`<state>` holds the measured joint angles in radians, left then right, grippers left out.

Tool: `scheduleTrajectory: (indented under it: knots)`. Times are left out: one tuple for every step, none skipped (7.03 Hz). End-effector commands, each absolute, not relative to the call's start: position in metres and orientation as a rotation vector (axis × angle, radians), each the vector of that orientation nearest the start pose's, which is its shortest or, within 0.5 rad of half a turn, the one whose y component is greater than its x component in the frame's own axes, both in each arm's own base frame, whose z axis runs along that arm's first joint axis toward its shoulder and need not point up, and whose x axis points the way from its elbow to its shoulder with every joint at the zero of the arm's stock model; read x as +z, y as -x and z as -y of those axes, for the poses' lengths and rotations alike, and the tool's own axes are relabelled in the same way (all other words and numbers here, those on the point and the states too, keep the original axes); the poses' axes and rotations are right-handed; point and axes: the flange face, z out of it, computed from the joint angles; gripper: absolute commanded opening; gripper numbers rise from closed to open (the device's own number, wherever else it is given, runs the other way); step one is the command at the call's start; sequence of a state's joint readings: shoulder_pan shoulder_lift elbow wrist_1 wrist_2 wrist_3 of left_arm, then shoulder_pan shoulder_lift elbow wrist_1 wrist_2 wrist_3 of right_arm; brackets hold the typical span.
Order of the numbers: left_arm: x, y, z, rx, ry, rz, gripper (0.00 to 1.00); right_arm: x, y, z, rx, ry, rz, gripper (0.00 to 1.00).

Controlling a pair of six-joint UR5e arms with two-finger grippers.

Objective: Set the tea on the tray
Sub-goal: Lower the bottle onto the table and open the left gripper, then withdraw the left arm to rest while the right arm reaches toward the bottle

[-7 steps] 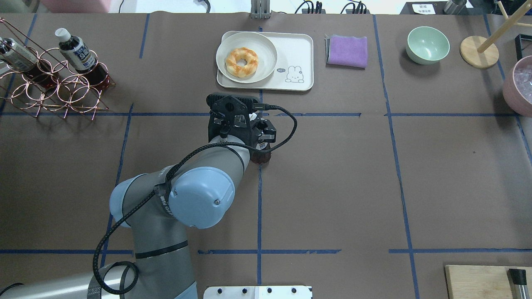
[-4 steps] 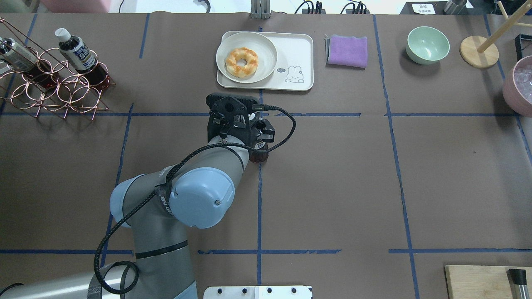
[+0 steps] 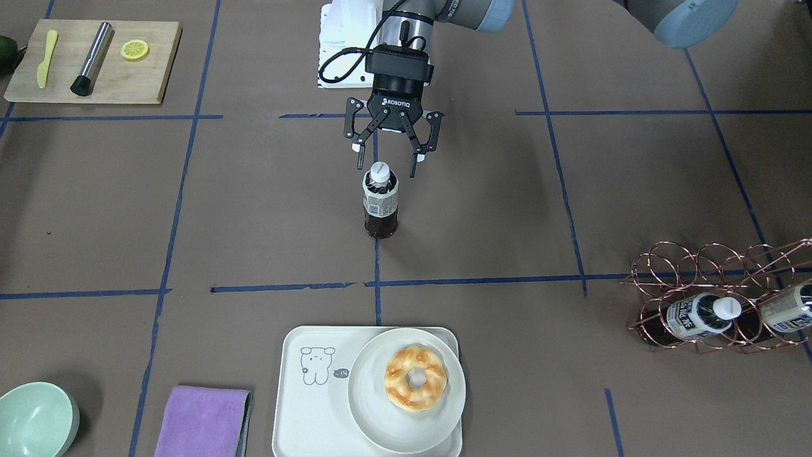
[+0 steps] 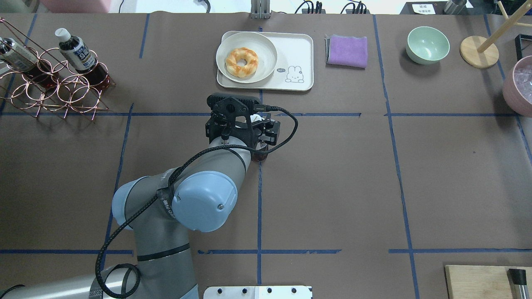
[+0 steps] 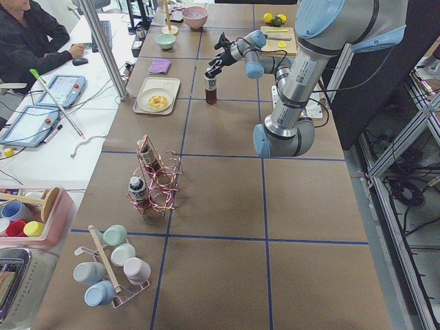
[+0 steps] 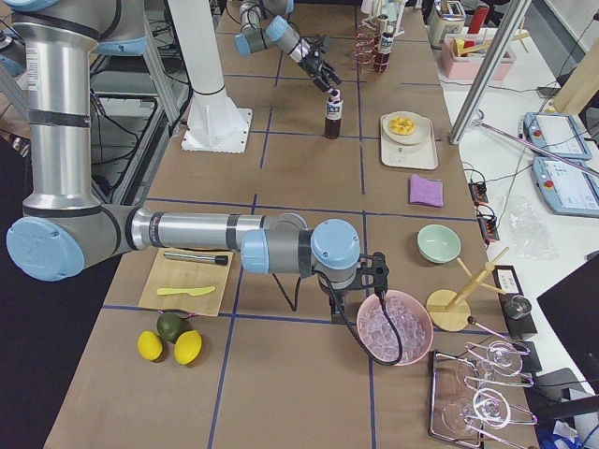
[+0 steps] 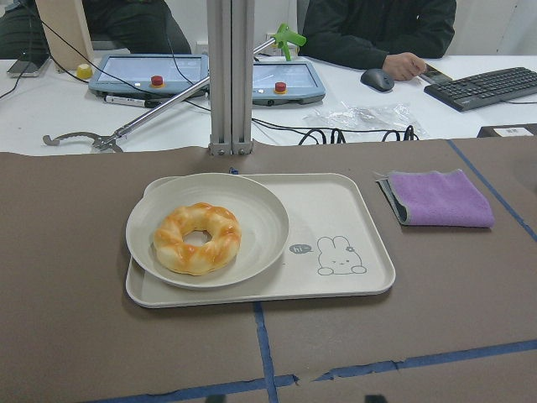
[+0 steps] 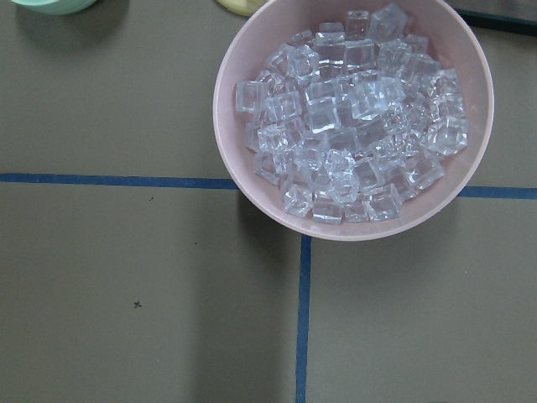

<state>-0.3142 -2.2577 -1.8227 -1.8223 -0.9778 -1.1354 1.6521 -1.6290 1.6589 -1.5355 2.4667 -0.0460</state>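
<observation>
The tea (image 3: 380, 203) stands upright on the brown table, not on the tray (image 3: 311, 412). It sits well apart from the tray on the robot's side, roughly in line with the tray's middle along a blue tape line. Right over its white cap hovers the left gripper (image 3: 385, 160), jaws spread wide, one finger to either side of the cap and gripping nothing.

On the tray, the round plate (image 3: 368, 406) fills the half away from the little line-drawn animal, and a glazed doughnut (image 3: 415, 386) lies on it. A folded purple cloth (image 3: 203, 422) lies just beside the tray on the robot's right side. Far off on the tray's other side stands the copper wire rack (image 3: 698, 285), with two more bottles lying in it.

The right gripper (image 6: 370, 285) hangs over a pink bowl (image 8: 222, 109) full of ice cubes, well away from the tray on the cloth's side. Its jaws are wide open.
</observation>
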Motion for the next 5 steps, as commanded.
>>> scheduleTrajectory:
  knots:
    - [0.101, -0.516, 0.365, -0.258, -0.905, -0.917, 1.0, 0.63, -0.094, 0.465, 0.003, -0.118, 0.89, 1.0]
    - [0.085, -0.489, 0.357, -0.267, -0.913, -0.965, 1.0, 0.62, -0.094, 0.466, -0.006, -0.137, 0.888, 1.0]
    - [0.08, -0.466, 0.35, -0.256, -0.903, -0.963, 1.0, 0.605, -0.094, 0.467, -0.017, -0.163, 0.886, 1.0]
    - [0.094, -0.445, 0.358, -0.212, -0.837, -0.936, 1.0, 0.589, -0.094, 0.471, -0.029, -0.189, 0.883, 1.0]
    - [0.102, -0.407, 0.365, -0.146, -0.812, -0.929, 1.0, 0.569, -0.094, 0.475, -0.019, -0.211, 0.886, 1.0]
